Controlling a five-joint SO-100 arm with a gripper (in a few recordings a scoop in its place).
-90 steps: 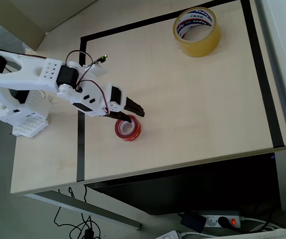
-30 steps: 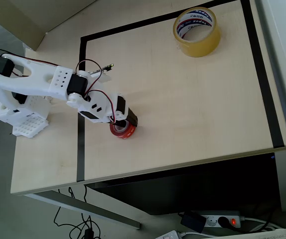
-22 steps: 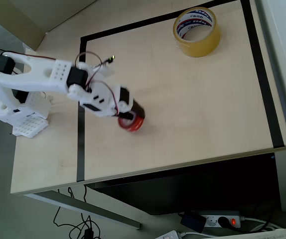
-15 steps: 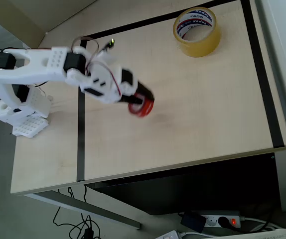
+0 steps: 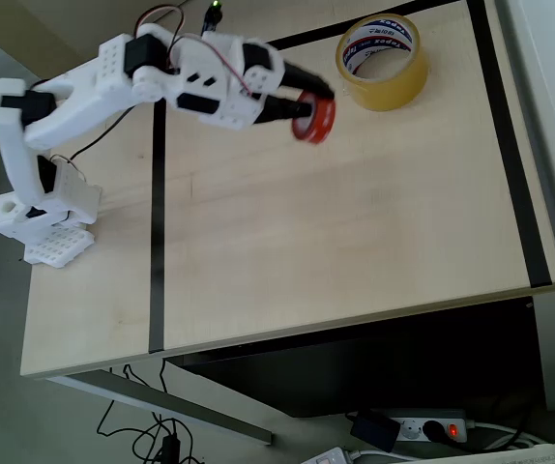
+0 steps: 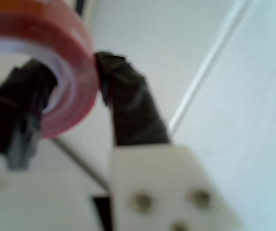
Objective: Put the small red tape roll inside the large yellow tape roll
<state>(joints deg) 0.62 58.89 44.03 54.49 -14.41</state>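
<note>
Claw [image 5: 308, 108] is clamped on the red roll [image 5: 314, 117]: in the wrist view one black finger [image 6: 25, 103] passes through the roll's pale core and the other finger [image 6: 128, 106] presses its outer wall, so the ring's wall is pinched between them. That view is blurred, and finer contact detail cannot be read.

In the overhead view the red roll is carried clear of the table [image 5: 355, 251], tilted on edge, at 12 o'clock of the marked field. The yellow roll [image 5: 382, 60] lies flat near the far corner, hole up, at about 2 o'clock from the red roll and close to it, not touching.

Step in hand, as judged: transport, with the grasp done and placement not yet begun. Next move calls for:
1. Travel toward 2 o'clock until the red roll is centred over the yellow roll's hole.
2. Level the red roll.
3. Lower, then release.
</note>
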